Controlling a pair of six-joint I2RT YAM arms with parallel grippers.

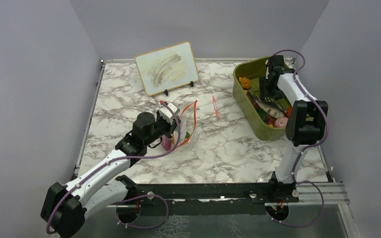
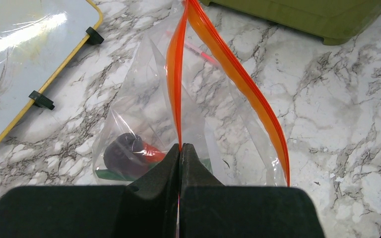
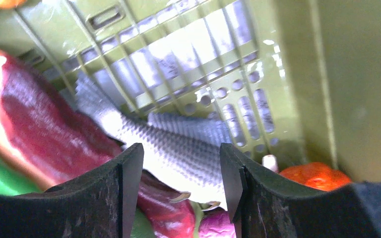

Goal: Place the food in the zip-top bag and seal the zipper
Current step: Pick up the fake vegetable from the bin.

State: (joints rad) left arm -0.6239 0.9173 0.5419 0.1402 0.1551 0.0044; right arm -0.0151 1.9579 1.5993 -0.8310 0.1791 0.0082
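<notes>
Food (image 3: 44, 119) waits in the olive bin (image 3: 297, 74), where the right gripper (image 3: 181, 153) straddles a grey scaly piece (image 3: 178, 139) with half-open jaws; close squarely before lifting. The left gripper (image 2: 180, 151), pinched shut on the zipper (image 2: 238, 79), holds the zip-top bag (image 2: 144, 99) mid-table.

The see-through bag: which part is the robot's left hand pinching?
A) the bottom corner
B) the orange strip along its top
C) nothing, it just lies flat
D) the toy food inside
B: the left gripper is shut on the orange zipper strip, which runs straight into its closed fingers at the mouth of the clear bag.
</notes>
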